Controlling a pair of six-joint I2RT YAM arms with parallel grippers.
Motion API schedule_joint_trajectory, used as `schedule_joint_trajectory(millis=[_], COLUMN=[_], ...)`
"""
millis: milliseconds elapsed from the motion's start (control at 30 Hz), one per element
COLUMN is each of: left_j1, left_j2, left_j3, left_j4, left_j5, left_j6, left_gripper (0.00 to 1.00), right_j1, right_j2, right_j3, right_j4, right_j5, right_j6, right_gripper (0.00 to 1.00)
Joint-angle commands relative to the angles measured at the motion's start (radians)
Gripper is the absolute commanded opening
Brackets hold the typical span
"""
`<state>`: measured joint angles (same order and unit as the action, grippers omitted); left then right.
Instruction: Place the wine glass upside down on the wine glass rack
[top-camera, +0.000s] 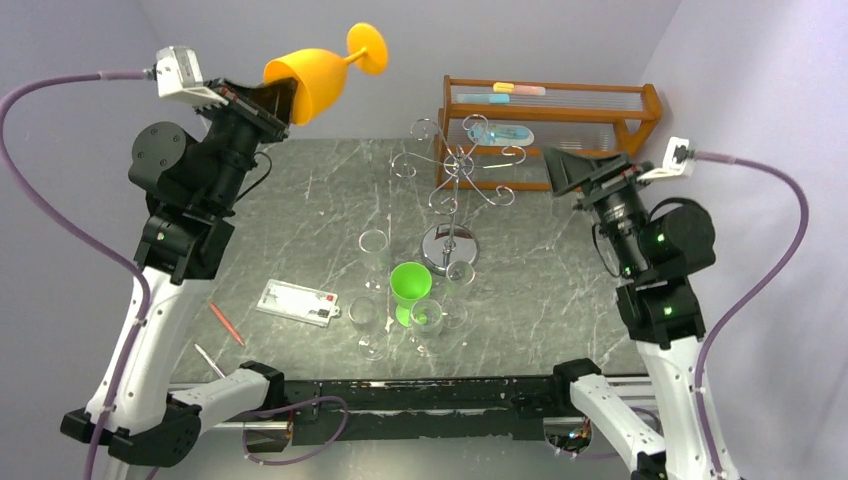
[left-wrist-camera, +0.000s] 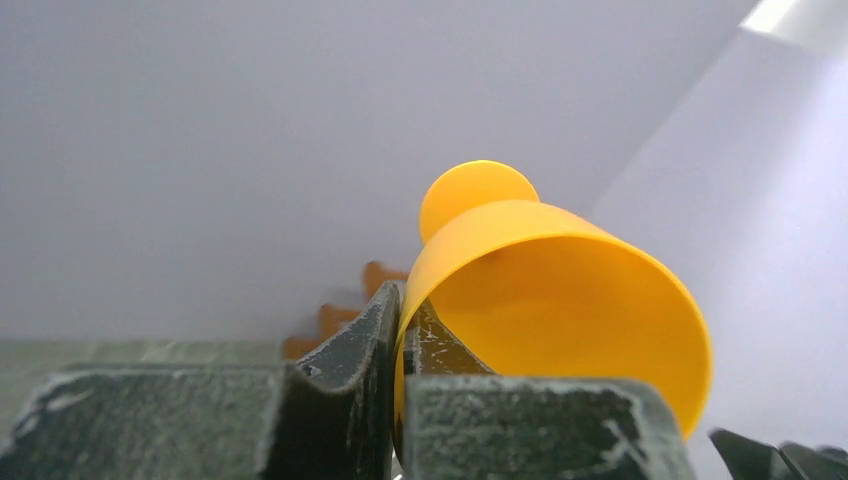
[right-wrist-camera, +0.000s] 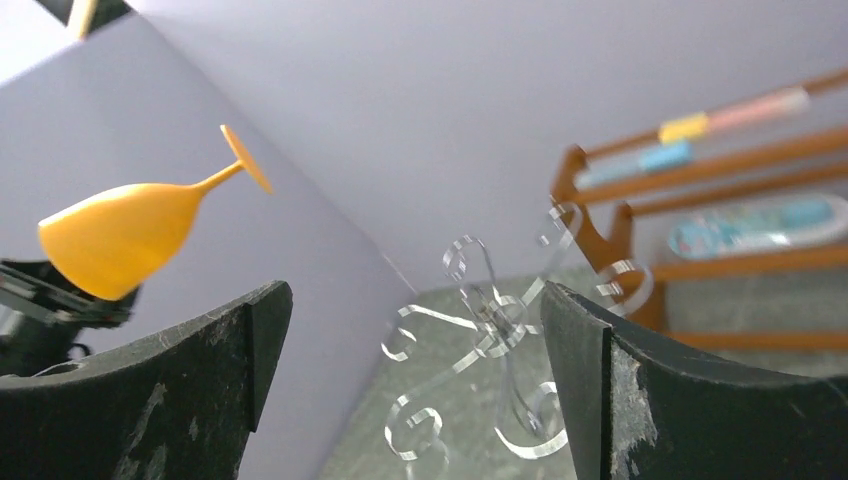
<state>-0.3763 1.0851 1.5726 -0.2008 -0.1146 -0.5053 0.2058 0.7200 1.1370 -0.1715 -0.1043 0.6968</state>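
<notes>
My left gripper (top-camera: 272, 100) is shut on the rim of an orange wine glass (top-camera: 315, 78) and holds it high over the table's left, tilted with the foot up and to the right. In the left wrist view the gripper (left-wrist-camera: 405, 330) pinches the orange bowl (left-wrist-camera: 560, 300) at its rim. The chrome wine glass rack (top-camera: 455, 175) stands at the table's middle on a shiny round base (top-camera: 449, 243), to the right of and below the glass. My right gripper (top-camera: 562, 166) is open and empty, right of the rack; its view shows the rack (right-wrist-camera: 490, 330) and the glass (right-wrist-camera: 125, 235).
A brown wooden shelf rack (top-camera: 550, 115) stands at the back right. Several clear glasses (top-camera: 374, 255) and a green cup (top-camera: 410, 288) stand near the front middle. A white card (top-camera: 298, 303), a red pen (top-camera: 226, 323) and a thin stick (top-camera: 209, 360) lie at the front left.
</notes>
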Motion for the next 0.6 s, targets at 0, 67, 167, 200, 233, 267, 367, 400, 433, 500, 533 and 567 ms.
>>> schedule_joint_trajectory(millis=[0,67,167,200,233,267,367,400,433,500,533,567], left_j1=[0.005,0.001,-0.023,-0.047,-0.08,-0.129,-0.227,-0.248,-0.265,-0.288,-0.297,-0.305], left_j2=[0.091,0.159,0.275,0.31,0.341,0.372,0.442,0.456,0.468,0.486,0.492,0.495], left_j3=[0.033,0.057,0.114,0.131,0.146,0.159,0.166,0.154,0.141,0.114,0.098,0.071], left_j4=[0.291,0.399,0.527,0.573,0.604,0.636,0.734,0.772,0.812,0.874,0.905,0.937], left_j5=[0.246,0.346,0.43,0.435,0.433,0.428,0.387,0.364,0.348,0.316,0.306,0.29], left_j6=[-0.126,-0.177,-0.26,-0.274,-0.279,-0.278,-0.292,-0.3,-0.313,-0.344,-0.357,-0.367], left_gripper=[0.05,0.05,0.05,0.05,0.05,0.05,0.05,0.05,0.05,0.05,0.05,0.05], right_j1=[-0.002,-0.003,-0.003,-0.002,-0.003,-0.003,-0.002,-0.001,-0.002,-0.002,-0.001,-0.001], right_j2=[0.096,0.126,0.17,0.188,0.203,0.22,0.272,0.288,0.302,0.326,0.334,0.342], right_j3=[0.129,0.148,0.139,0.128,0.116,0.099,0.072,0.066,0.06,0.033,0.017,0.003], right_j4=[0.11,0.178,0.302,0.345,0.388,0.434,0.594,0.64,0.681,0.798,0.864,0.924], right_j5=[-0.077,-0.114,-0.189,-0.208,-0.221,-0.237,-0.291,-0.306,-0.316,-0.334,-0.336,-0.333], right_j6=[0.026,0.072,0.208,0.257,0.301,0.347,0.446,0.468,0.49,0.538,0.567,0.6], right_gripper=[1.0,1.0,1.0,1.0,1.0,1.0,0.98,0.97,0.93,0.87,0.84,0.83])
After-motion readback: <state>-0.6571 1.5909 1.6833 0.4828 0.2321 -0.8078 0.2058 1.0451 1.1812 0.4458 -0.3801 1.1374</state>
